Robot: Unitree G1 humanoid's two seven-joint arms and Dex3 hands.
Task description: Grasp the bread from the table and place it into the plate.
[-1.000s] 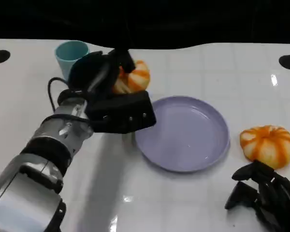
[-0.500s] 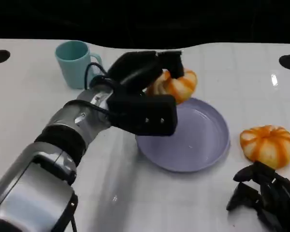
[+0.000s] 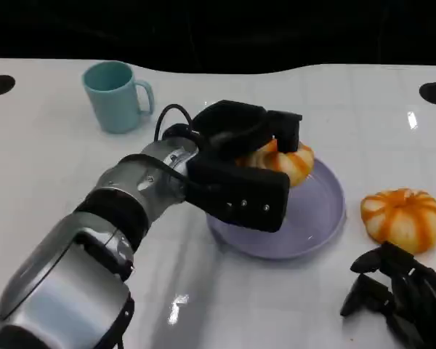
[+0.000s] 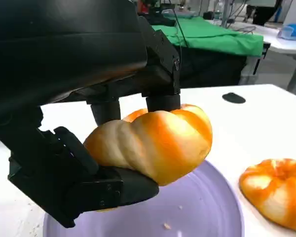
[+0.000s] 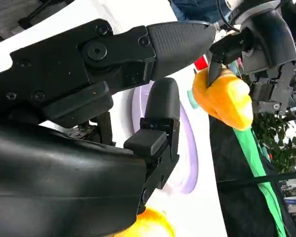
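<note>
My left hand point(image 3: 240, 156) grips an orange-and-cream striped bread roll point(image 3: 289, 163) and holds it just above the far part of the purple plate point(image 3: 323, 214). The left wrist view shows the roll point(image 4: 153, 140) pinched between the black fingers point(image 4: 103, 190), with the plate point(image 4: 207, 217) right under it. A second, similar roll point(image 3: 402, 217) lies on the table to the right of the plate. My right hand point(image 3: 396, 294) rests low at the front right, near that roll, fingers apart and holding nothing. In the right wrist view the held roll point(image 5: 222, 96) hangs over the plate point(image 5: 186, 148).
A teal mug point(image 3: 116, 94) stands at the back left of the white table. Black round holes sit at the far left point(image 3: 0, 85) and far right point(image 3: 434, 92) corners. The table's dark back edge runs behind the plate.
My left hand has carried the roll from beside the mug rightward and nearer, ending above the plate. The right hand and the second roll have stayed put.
</note>
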